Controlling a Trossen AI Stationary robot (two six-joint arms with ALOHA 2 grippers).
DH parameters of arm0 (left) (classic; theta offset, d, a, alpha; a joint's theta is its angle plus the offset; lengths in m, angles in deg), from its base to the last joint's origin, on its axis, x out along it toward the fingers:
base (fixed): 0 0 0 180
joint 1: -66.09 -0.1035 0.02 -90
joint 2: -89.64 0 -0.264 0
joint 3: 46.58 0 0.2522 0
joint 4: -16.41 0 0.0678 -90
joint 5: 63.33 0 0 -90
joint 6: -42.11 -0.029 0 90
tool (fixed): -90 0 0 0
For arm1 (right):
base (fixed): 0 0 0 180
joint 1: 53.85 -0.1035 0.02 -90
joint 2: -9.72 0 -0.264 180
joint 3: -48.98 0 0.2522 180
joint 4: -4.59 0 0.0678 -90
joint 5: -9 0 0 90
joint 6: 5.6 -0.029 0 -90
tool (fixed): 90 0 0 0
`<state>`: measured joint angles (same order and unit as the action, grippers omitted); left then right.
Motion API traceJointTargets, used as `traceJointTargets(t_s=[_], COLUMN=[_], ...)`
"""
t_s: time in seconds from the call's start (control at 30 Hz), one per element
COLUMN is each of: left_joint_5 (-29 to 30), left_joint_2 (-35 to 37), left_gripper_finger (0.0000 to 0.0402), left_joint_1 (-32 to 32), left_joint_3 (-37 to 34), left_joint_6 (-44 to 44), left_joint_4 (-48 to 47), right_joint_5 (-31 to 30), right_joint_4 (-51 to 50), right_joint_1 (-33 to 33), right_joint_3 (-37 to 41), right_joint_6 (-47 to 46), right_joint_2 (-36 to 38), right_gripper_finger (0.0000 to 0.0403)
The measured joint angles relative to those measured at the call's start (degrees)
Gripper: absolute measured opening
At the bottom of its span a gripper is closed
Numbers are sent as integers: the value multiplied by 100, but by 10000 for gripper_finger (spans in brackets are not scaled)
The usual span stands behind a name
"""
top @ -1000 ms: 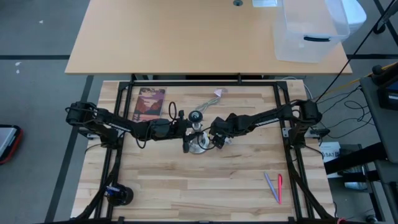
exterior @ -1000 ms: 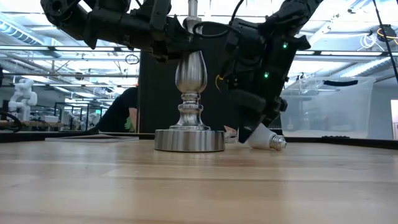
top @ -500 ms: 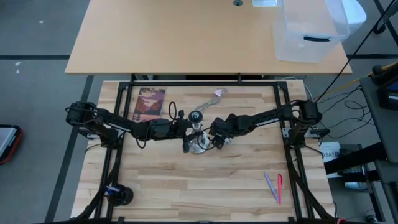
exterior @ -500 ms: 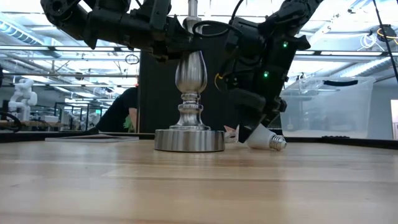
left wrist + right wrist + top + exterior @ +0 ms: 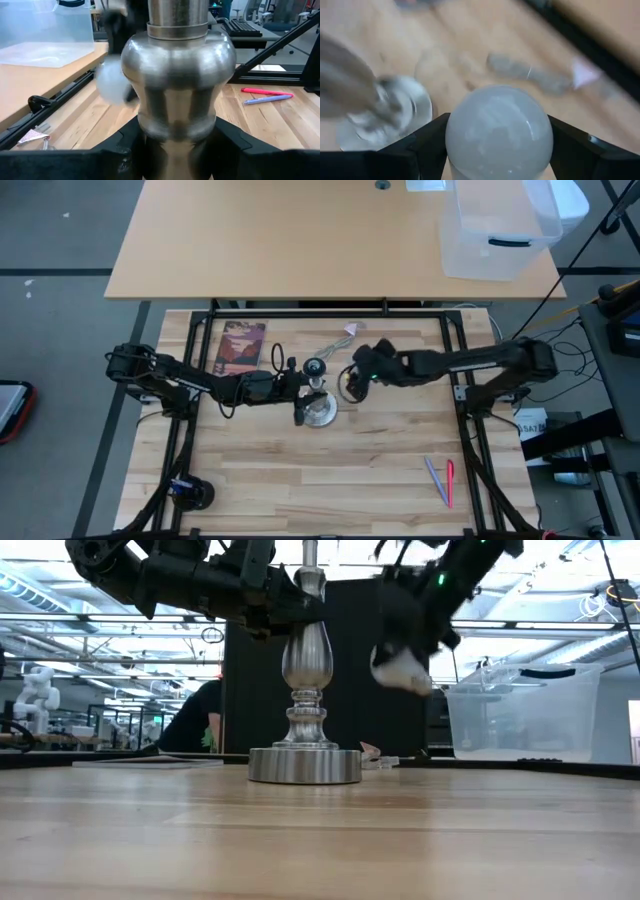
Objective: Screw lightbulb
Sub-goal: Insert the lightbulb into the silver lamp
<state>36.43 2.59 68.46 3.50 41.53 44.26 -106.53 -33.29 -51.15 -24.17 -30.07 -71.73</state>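
The bulb [image 5: 499, 131] hides the right gripper's [image 5: 498, 150] fingertips, its base cut off by the wrist picture's edge; the stand [image 5: 177, 95] loses its top and foot there, covering the left fingers [image 5: 125, 147]; a seated person [image 5: 197, 717] shows only partly, perhaps.

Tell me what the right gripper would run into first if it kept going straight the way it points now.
Probably the wooden tabletop, near the silver stand's round base. The right gripper, shut on the lightbulb, is lifted and looks down at bare wood beside the base. Depth is unclear, so it could clip the base instead.
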Motion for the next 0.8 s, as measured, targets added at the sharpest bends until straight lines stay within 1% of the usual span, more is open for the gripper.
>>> traceJointTargets(t_s=[0.1, 0.23, 0.43, 0.7, 0.8], left_joint_5=[-7, -11, -13, -65, -122], left_joint_2=[0, 0, 0, 0, 0], left_gripper_finger=[158, 158, 158, 158, 158], left_joint_1=[0, 0, 0, -60, -85], left_joint_3=[0, 0, 0, 0, 0], left_joint_6=[0, -2, -2, 15, 28], left_joint_4=[2, 2, 3, 3, -3], right_joint_5=[-155, -81, 564, 1182, 1307], right_joint_4=[348, 1172, 2307, 3691, 4070], right_joint_1=[0, -57, -98, -94, -102], right_joint_3=[0, 0, 0, 0, 2], right_joint_6=[348, 1016, 1844, 2631, 2898], right_joint_2=[497, 1010, 1534, 1524, 1468], right_gripper_finger=[271, 271, 272, 273, 275])
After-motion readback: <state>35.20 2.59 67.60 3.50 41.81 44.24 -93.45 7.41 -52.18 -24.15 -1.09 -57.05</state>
